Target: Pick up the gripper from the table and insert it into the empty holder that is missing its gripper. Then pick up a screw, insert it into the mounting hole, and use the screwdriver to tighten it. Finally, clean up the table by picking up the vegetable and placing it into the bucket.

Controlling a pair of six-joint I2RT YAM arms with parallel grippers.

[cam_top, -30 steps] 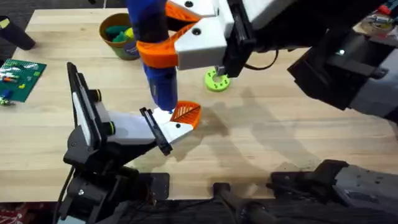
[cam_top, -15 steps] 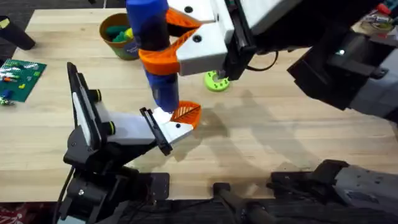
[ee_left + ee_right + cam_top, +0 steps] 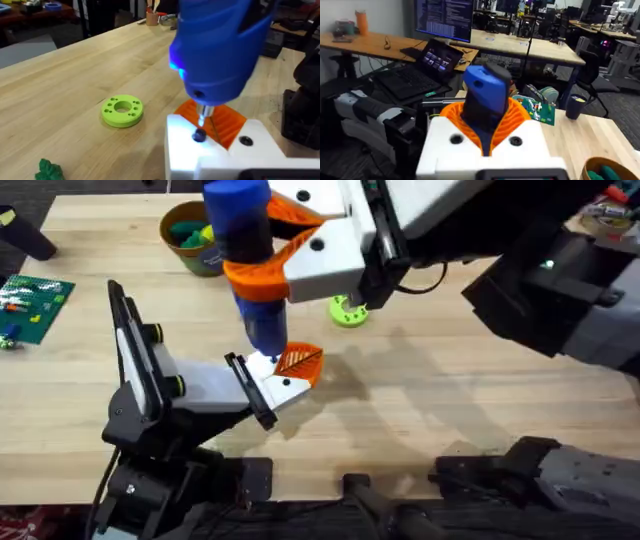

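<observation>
My right gripper (image 3: 262, 242) is shut on the blue screwdriver (image 3: 262, 330), which it holds upright by the blue body. In the right wrist view the gripper (image 3: 487, 122) clamps the blue handle (image 3: 485, 90) between its orange pads. The metal tip rests on a dark screw (image 3: 199, 135) in the white block of the small orange-ribbed gripper (image 3: 298, 362). That gripper sits against the black end plate of the grey-white holder (image 3: 195, 385). A small green vegetable (image 3: 46, 170) lies on the table. The bucket (image 3: 164, 225) stands at the far left with green and yellow pieces inside.
A lime-green disc with holes (image 3: 348, 310) lies just beyond the screwdriver, and it is seen flat on the wood (image 3: 122, 110). A green circuit board (image 3: 35, 295) lies at the table's left edge. Bare wood stretches to the right of the holder.
The right gripper and screwdriver shifted slightly toward the near side during the first half second, the tip staying on the white block. Since then nothing has visibly moved.
</observation>
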